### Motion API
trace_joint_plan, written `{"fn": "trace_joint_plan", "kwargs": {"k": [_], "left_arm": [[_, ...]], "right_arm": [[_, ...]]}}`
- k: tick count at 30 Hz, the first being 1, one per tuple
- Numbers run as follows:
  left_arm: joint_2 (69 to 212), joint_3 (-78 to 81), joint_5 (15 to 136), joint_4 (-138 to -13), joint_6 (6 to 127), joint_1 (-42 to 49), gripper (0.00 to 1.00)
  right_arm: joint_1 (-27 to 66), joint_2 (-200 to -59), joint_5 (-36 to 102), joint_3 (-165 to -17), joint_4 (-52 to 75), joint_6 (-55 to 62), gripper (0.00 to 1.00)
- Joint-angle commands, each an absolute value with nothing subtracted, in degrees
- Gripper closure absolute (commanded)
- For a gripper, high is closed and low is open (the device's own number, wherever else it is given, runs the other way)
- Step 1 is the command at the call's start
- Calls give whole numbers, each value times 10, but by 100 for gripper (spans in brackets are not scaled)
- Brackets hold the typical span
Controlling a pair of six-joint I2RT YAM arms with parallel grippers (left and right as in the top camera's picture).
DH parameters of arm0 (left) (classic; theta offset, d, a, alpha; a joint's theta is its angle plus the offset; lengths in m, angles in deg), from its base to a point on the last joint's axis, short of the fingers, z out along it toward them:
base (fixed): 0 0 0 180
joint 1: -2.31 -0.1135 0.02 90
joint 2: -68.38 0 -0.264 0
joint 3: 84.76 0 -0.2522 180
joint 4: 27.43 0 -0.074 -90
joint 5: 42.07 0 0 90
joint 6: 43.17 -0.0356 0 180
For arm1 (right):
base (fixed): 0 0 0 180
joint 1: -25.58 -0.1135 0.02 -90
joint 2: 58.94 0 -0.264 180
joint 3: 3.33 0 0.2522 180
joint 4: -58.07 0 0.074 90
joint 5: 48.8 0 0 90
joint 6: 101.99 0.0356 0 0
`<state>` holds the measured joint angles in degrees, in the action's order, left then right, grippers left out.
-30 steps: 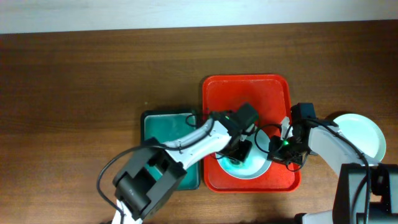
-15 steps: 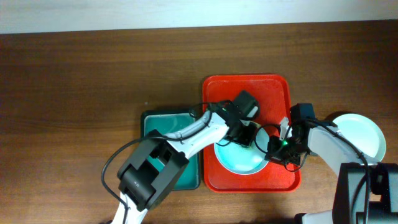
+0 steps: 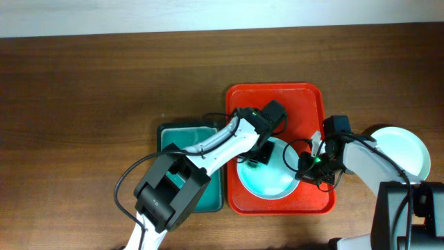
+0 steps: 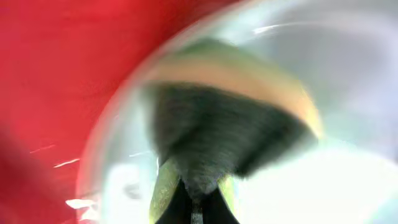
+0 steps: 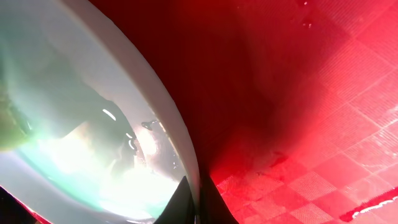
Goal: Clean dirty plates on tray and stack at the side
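Overhead: left gripper (image 3: 260,152) pinches a sponge (image 4: 217,124) against the plate (image 3: 274,184) lying in the red tray (image 3: 291,104). The right gripper (image 3: 305,171) clamps that plate's rim, and a second plate (image 3: 406,149) rests on the table (image 3: 104,83) beside the tray.

We see the left arm (image 3: 211,147) built of smooth white links between boxy black joint housings. Its largest black block (image 3: 170,198) sits nearest the base, with a thin black cable (image 3: 118,194) looping off it. A small green light (image 3: 254,111) glows by its black wrist. The right arm (image 3: 368,165) wears the same rounded white shell, with a square black housing (image 3: 338,126) and black cables (image 3: 297,149) curling at the wrist beside another green glow. Up close, we make out the right pincer (image 5: 194,200) as two dark tapering tips. The left pincer (image 4: 191,208) is dark too, but blurred.
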<state>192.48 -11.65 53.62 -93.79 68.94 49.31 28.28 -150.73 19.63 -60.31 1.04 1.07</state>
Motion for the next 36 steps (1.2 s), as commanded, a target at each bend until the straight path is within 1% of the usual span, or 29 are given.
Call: {"fn": "trace_joint_plan", "kwargs": {"k": [1,4,5,7,10,11,13,14,15,17,18,19,20,22,24,26,29,30,31,32,33,35,36], "left_arm": [[1943,-119,723,-909,686,523,100],[1943,-119,783,-908,683,525,100],[1943,-119,780,-911,677,524,100],[1943,-119,695,-943,678,513,100],[1941,-119,508,-998,678,503,100],[1938,-119,433,-1012,694,502,100],[1929,-119,349,-1028,713,502,100],[1924,-119,336,-1031,713,502,100],[1910,-122,341,-1035,713,502,100],[1852,-140,478,-1034,712,499,100],[1817,-141,511,-1036,712,490,100],[1767,-140,515,-1054,712,472,100],[1691,-140,471,-1102,712,433,100],[1638,-139,383,-1170,712,378,100],[1638,-113,380,-1187,713,352,100],[1638,-20,386,-1134,741,334,100],[1639,138,452,-979,746,330,100],[1639,165,456,-957,759,329,100],[1639,184,456,-937,762,329,98],[1639,185,456,-937,761,329,89],[1639,185,456,-935,761,329,76],[1638,177,456,-938,759,329,59],[1634,165,456,-948,759,329,55]], "right_arm": [[282,-1528,262,-581,8,7,96],[282,-1528,262,-581,8,7,96],[282,-1528,262,-581,7,7,96],[282,-1528,262,-581,6,7,96],[282,-1528,262,-581,6,7,96],[282,-1528,262,-581,6,7,96],[282,-1528,262,-581,6,7,96],[282,-1528,262,-581,6,7,96],[282,-1528,262,-581,6,7,96],[282,-1528,262,-581,4,7,96],[282,-1528,262,-581,1,7,96],[282,-1528,262,-581,0,7,96],[282,-1528,262,-581,0,7,96],[282,-1528,262,-581,2,7,96],[282,-1528,262,-581,6,7,96],[282,-1528,262,-581,23,7,96],[282,-1528,262,-581,26,7,96],[282,-1528,262,-581,26,7,96],[282,-1528,262,-581,26,7,96],[282,-1528,262,-581,26,7,96],[282,-1528,262,-581,26,7,96],[282,-1528,262,-587,19,7,96],[282,-1525,262,-598,1,6,96]]}}
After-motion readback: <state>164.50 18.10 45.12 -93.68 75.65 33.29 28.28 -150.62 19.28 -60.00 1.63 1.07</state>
